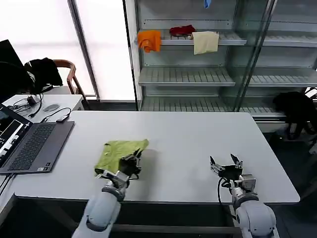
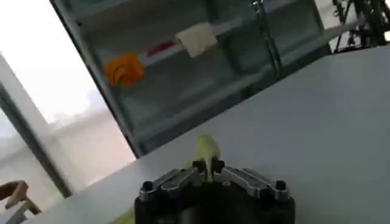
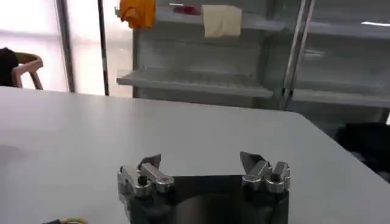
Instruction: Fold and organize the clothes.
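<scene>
The lime T-shirt (image 1: 119, 153) lies bunched on the white table (image 1: 188, 144), left of centre and near the front edge, beside the laptop (image 1: 29, 146); the left gripper (image 1: 132, 161) sits at the shirt's right edge, its fingers pinched together on a fold of the green cloth (image 2: 207, 152); the right gripper (image 1: 226, 166) rests well apart over bare tabletop, its fingers (image 3: 149, 164) spread wide and holding nothing.

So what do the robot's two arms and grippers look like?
Both arms are smooth, rounded, light grey shells. The left gripper and the right gripper have black bodies with silver metal fingers fixed by dark bolts. A black cable runs beside the right wrist.
</scene>
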You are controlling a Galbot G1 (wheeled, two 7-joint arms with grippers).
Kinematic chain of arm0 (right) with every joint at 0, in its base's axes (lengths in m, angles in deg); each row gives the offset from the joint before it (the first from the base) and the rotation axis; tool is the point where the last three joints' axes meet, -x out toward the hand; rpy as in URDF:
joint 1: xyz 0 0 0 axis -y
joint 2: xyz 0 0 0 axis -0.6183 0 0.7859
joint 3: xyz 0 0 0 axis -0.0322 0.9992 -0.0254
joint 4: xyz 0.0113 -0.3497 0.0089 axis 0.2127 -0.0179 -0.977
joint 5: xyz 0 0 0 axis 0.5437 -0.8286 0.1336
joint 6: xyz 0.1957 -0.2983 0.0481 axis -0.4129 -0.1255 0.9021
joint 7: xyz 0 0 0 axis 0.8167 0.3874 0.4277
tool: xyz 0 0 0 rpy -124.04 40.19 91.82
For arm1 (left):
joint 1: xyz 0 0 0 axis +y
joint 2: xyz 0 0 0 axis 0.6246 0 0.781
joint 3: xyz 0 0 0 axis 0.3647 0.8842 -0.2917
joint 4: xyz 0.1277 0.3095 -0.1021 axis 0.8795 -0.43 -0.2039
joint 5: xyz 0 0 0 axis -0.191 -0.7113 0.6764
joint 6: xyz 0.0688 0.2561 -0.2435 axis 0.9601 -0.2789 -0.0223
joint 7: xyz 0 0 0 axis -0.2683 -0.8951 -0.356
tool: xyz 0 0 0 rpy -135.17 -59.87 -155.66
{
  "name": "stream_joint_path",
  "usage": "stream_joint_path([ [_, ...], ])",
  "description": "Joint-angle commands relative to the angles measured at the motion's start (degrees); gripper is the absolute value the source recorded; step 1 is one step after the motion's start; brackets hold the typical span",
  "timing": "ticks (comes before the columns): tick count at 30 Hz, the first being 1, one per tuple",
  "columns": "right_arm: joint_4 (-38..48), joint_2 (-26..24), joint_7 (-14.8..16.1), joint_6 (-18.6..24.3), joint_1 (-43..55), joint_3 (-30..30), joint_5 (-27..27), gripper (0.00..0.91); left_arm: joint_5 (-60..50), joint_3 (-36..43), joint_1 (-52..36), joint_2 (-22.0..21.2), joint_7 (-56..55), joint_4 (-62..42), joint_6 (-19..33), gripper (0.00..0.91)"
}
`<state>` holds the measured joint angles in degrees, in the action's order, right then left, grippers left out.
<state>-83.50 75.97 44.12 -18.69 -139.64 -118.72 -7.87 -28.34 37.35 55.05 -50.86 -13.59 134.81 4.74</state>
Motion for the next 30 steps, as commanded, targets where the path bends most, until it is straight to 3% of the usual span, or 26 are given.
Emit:
stream_joint_path([
  [1, -1.4, 1.3, 0.4, -1.2, 0.5, 2.3, -0.6, 0.907, 9.2, 11.7, -5.5, -8.1, -8.2, -5.5, 9.5, 0.907],
  [8, 0.6, 6.2, 0.0, -2.9, 2.5, 9.5, 5.5, 0.907, 25.3, 5.6, -6.0, -5.5, -11.4, 2.2, 7.7, 0.907],
  [12, 3.1, 9.2, -1.2, -4.1, 3.8, 15.1, 9.1, 0.907, 27.6, -1.5, -3.0, -2.4, -10.5, 6.9, 7.3, 0.907],
  [15, 4.9, 10.4, -3.1, -4.2, 4.7, 19.4, 15.7, 0.907, 28.0, -6.4, -0.9, -0.6, -10.3, 7.4, 7.6, 0.907],
  [19, 7.1, 10.1, -9.6, -4.2, 6.8, 23.5, 25.2, 0.907, 27.9, -12.8, 2.0, 1.5, -10.0, 4.9, 9.7, 0.907],
  [26, 9.2, 10.9, -11.6, -4.3, 7.5, 24.0, 26.5, 0.907, 28.8, -17.9, 5.8, 3.0, -9.9, 1.7, 11.3, 0.907],
  [28, 9.4, 10.7, -11.7, -4.3, 7.4, 24.0, 26.5, 0.574, 29.2, -18.3, 6.0, 3.1, -10.0, 1.2, 11.5, 0.907],
  [29, 9.5, 10.7, -11.9, -4.3, 7.4, 24.0, 26.5, 0.191, 29.3, -18.4, 6.0, 3.1, -10.0, 1.1, 11.5, 0.907],
  [30, 9.6, 10.7, -12.1, -4.3, 7.3, 24.0, 26.4, 0.071, 29.3, -18.5, 6.0, 3.1, -10.1, 0.9, 11.4, 0.907],
])
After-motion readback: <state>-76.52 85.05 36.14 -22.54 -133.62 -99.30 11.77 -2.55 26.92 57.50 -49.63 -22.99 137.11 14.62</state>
